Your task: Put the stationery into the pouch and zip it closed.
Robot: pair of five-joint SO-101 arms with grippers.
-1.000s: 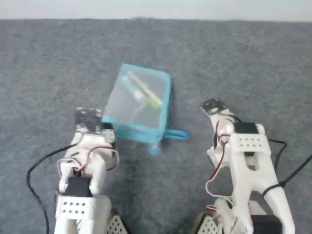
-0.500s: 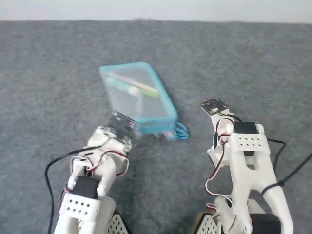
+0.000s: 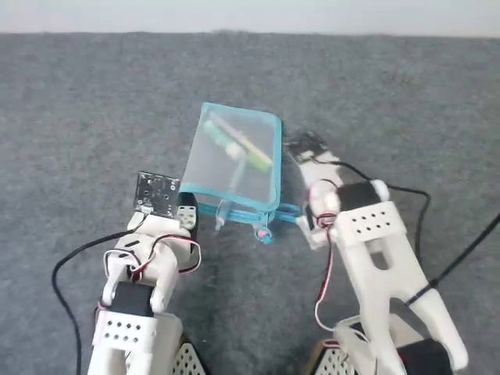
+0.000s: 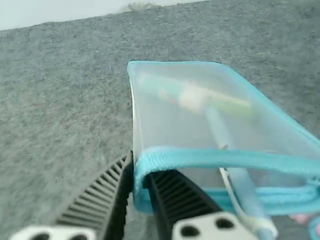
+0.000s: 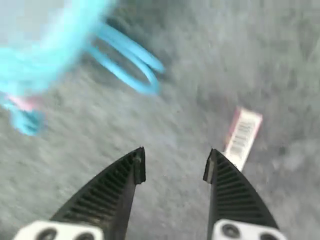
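— What worries you most from here?

— My left claw (image 4: 139, 172) is pressed together on the hem of the translucent, turquoise-trimmed fabric pouch (image 3: 234, 160), right at one corner. That is a thin pinch. If the slider gets pulled against it, I judge the hem could slip free and the pouch swing round on the grey felt tabletop (image 3: 406, 94). A pale blue plastic pen (image 4: 239, 186) lies toward the pouch's mouth, where it could foul the zip or slide out.

— And your other side?

— My right claw (image 5: 175, 165) is spread and holds nothing, low over the tabletop. A small pink-and-white rectangular block (image 5: 242, 136) lies just beside one of its fingers. It is probably stationery left outside, and zipping now would shut it out.

— Where is the pouch?

— In the high view it sits mid-tabletop, at one o'clock from my left claw, with my right arm at its three o'clock edge. The looped turquoise cord (image 5: 149, 86) at the zip lies near my right claw but apart from it. Green-and-white markers (image 3: 238, 148) lie inside the pouch.
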